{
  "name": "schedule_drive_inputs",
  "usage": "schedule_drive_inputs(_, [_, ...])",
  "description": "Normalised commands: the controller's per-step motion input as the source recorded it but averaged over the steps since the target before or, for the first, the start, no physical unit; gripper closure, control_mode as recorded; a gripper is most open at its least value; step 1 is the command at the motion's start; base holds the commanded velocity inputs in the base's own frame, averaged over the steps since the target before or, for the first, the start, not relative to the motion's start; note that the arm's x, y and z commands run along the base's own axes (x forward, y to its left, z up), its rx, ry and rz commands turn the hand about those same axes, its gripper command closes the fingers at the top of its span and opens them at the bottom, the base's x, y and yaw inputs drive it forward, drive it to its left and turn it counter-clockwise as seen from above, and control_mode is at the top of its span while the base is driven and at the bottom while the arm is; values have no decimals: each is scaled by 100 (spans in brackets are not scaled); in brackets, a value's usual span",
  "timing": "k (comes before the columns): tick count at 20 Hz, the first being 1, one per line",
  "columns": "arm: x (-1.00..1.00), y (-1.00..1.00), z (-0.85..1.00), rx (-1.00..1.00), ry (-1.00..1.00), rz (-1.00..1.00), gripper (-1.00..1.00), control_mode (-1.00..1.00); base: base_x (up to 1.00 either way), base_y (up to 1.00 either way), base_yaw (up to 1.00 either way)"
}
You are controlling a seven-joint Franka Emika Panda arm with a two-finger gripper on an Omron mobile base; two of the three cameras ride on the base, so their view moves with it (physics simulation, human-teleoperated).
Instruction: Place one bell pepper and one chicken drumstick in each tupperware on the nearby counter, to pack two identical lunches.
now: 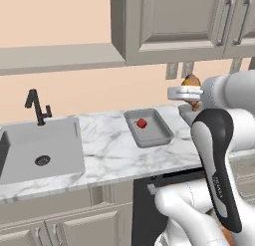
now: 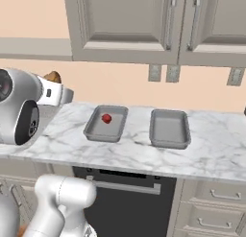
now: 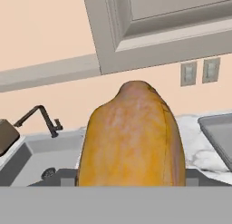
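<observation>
A home kitchen, plainly. A white marble tabletop (image 1: 109,150) with grey veins runs along a peach wall, with a sunken grey sink (image 1: 42,150) and a black faucet (image 1: 37,106) at one end. Beige-grey panelled wall cabinets (image 2: 144,25) hang above, drawers (image 2: 211,202) and a dark dishwasher front (image 2: 129,207) sit below, and outlets (image 2: 163,73) dot the wall.

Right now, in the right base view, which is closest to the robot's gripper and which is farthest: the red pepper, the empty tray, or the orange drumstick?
1. The golden-orange chicken drumstick, at the gripper itself, far left.
2. The red bell pepper, in the left tupperware tray, mid-counter.
3. The empty tupperware tray, farther right on the marble counter.
</observation>
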Motion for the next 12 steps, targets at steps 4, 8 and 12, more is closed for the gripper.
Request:
schedule_drive_inputs(4, [0, 0, 0, 0, 0, 0, 100, 100, 66, 8, -1])
schedule_drive_inputs(8, [4, 0, 0, 0, 4, 0, 100, -100, 39, 0, -1])
schedule_drive_inputs(12, [-3, 0, -18, -3, 21, 0, 100, -100, 0, 0, 0])
